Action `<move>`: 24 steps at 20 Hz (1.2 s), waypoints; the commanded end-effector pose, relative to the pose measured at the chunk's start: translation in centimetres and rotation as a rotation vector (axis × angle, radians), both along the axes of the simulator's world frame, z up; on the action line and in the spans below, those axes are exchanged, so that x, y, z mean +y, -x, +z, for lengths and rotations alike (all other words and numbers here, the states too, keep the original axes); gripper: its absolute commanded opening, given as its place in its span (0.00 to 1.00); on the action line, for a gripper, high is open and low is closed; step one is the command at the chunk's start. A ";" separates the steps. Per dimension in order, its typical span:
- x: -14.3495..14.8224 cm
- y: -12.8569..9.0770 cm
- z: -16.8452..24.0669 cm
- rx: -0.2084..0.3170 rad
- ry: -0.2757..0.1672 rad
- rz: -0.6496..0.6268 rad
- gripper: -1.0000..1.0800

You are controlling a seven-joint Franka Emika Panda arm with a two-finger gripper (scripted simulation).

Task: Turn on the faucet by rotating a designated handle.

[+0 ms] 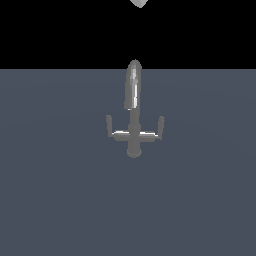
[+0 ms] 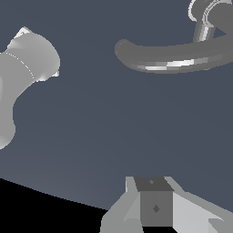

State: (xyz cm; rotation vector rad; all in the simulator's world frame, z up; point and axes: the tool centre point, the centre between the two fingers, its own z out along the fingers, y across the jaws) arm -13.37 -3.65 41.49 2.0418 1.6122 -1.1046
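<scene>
The grey metal faucet [image 1: 133,117] stands on the floor in the middle of the exterior view. It has a tall rounded spout [image 1: 133,85], a round base [image 1: 133,150] and a crossbar with two short levers, one on the left [image 1: 109,125] and one on the right [image 1: 161,125]. I cannot tell which lever is the handle. In the wrist view one slim curved lever [image 2: 173,57] and a thick pale part of my arm show. My gripper [image 2: 154,200] shows only partly, well apart from the lever and holding nothing. A small grey piece of the arm [image 1: 139,2] shows at the exterior view's top edge.
The faucet stands on a flat blue-grey floor [image 1: 60,200] that spreads around it on all sides. Black background lies beyond the floor's far edge. No other objects show.
</scene>
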 end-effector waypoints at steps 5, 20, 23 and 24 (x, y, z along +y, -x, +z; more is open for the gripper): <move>0.3 -2.1 -1.7 0.186 0.021 0.154 0.00; 1.6 -6.9 -6.4 0.627 0.038 0.465 0.00; 1.9 -7.8 -7.5 0.715 0.036 0.521 0.00; 2.1 -8.1 -7.8 0.745 0.035 0.539 0.00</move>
